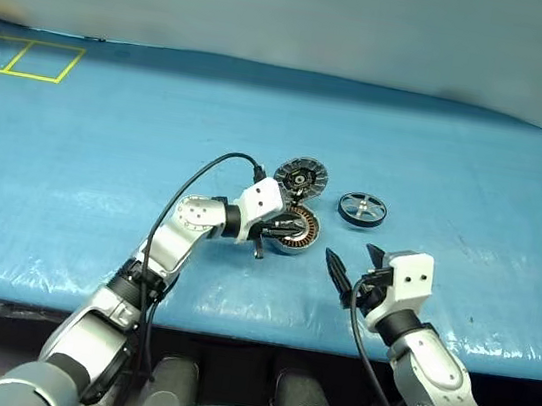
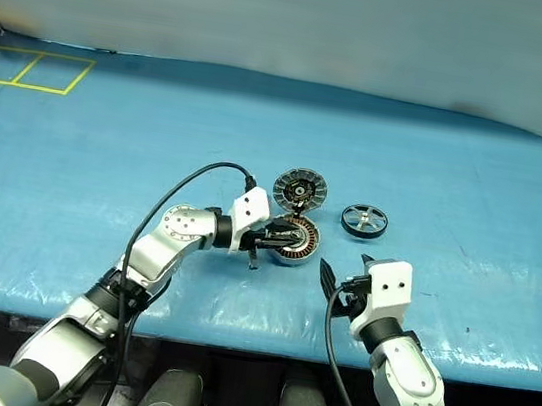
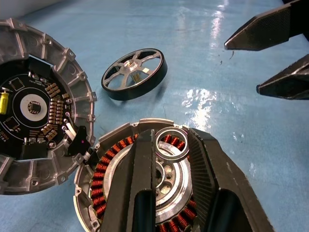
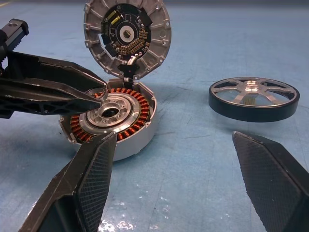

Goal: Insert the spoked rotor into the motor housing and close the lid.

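Rotor (image 1: pixel 362 209), the dark spoked wheel, lies flat on the blue tabletop (image 1: pixel 105 160), just right of the motor housing (image 1: pixel 299 233) and apart from it. The housing sits open, its copper windings and silver centre showing. Its lid (image 1: pixel 301 177) is swung back on the far side, joined at the housing's edge, with its segmented inner face and dark centre turned up. The left claw (image 3: pixel 171 145) reaches over the housing from the left, its two fingers set narrow on a small silver ring above the housing's centre. The right claw (image 4: pixel 174 145) hovers near the tabletop's front edge, spread wide and holding nothing, facing the housing and rotor.
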